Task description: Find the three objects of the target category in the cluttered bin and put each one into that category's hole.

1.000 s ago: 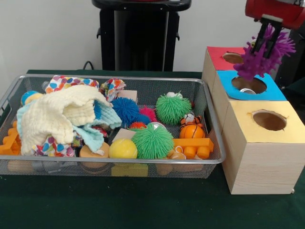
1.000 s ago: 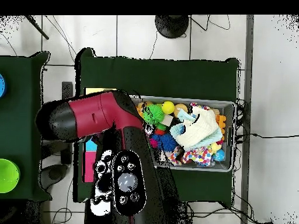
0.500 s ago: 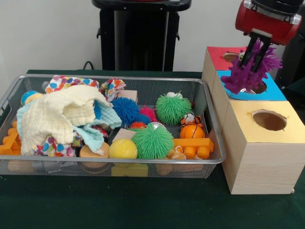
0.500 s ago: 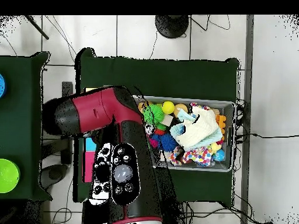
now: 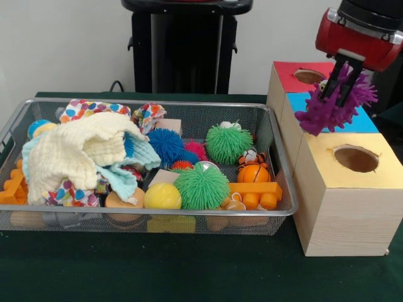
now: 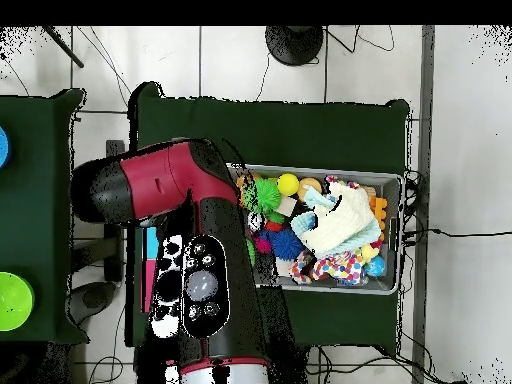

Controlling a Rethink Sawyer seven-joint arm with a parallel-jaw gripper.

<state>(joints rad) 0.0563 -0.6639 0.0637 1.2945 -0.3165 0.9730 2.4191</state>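
Up at two o'clock in the front view, the gripper was clamped on a purple spiky ball, its two dark fingers pressed into the top of the toy from either side. The ball hung directly beneath the red gripper body, spikes spreading out past the fingers at four and eight o'clock. It hovered over the blue-topped box, covering that box's hole; whether it touched the lid could not be told. The red-topped box sat at eleven o'clock from the ball with its hole open, and the yellow-topped box stood at six o'clock, its own hole uncovered.

Across at nine o'clock from the boxes, the wire mesh bin held the clutter: a green spiky ball near the front rim, a second green spiky ball behind it, a blue spiky ball at ten o'clock from the first, a yellow ball just beside it, a small basketball, an orange brick, and a pale yellow cloth heaped over the left half.

From overhead, the red arm covered the boxes and the gripper itself was hidden.
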